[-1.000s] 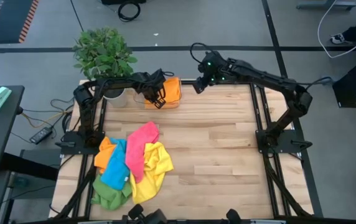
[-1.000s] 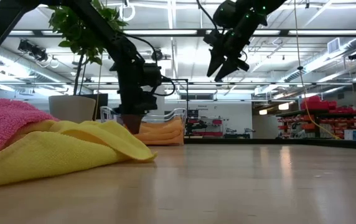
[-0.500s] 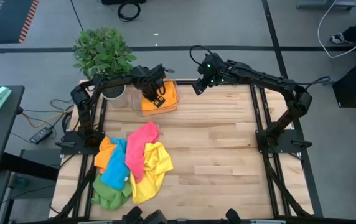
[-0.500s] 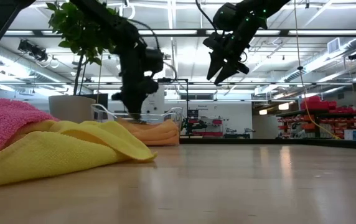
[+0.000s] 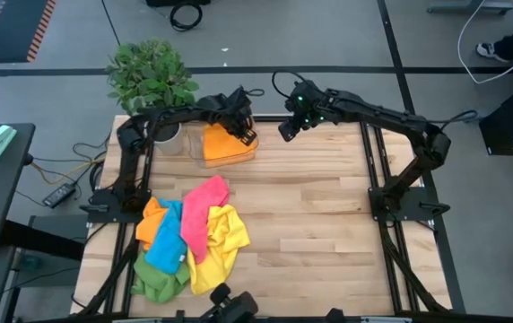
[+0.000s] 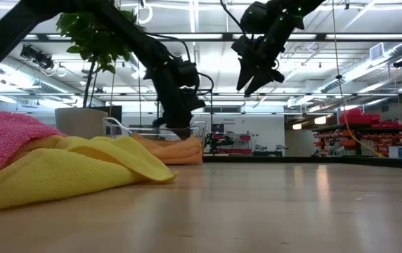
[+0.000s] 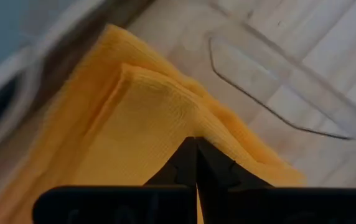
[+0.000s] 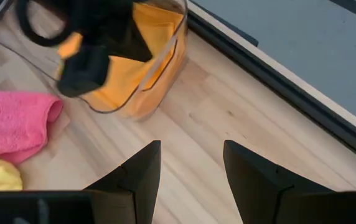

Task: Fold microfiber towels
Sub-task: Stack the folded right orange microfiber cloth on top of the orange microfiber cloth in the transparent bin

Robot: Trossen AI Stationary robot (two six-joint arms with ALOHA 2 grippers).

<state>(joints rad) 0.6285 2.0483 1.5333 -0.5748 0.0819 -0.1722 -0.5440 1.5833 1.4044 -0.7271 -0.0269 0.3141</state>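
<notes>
A folded orange towel (image 5: 221, 148) lies in a clear plastic tray (image 7: 277, 93) at the table's far left. My left gripper (image 5: 243, 133) is shut, slanting down over the towel's right-hand end (image 7: 165, 106) inside the tray. My right gripper (image 5: 288, 130) hangs open in the air to the right of the tray, with nothing between its fingers (image 8: 140, 174). A loose pile of towels lies near the left front: pink (image 5: 204, 205), yellow (image 5: 222, 238), blue (image 5: 167, 238), green (image 5: 153, 283) and orange (image 5: 152, 220). My left gripper's shut fingertips (image 7: 195, 149) stand over the upper layer of the folded orange towel, near its corner, coming from above at a slant. I cannot tell whether they touch the cloth. The towel lies flat in the tray.
A potted plant (image 5: 149, 76) in a white pot (image 5: 167, 139) stands just left of the tray. Bare wood (image 5: 319, 215) takes up the table's middle and right. Metal frame rails (image 5: 373, 179) run along both sides.
The tray with the orange towel has slid a little toward the table's left. My left gripper, which stood low in the tray, has risen and moved toward the tray's right end, still shut. The towel pile has kept still.
</notes>
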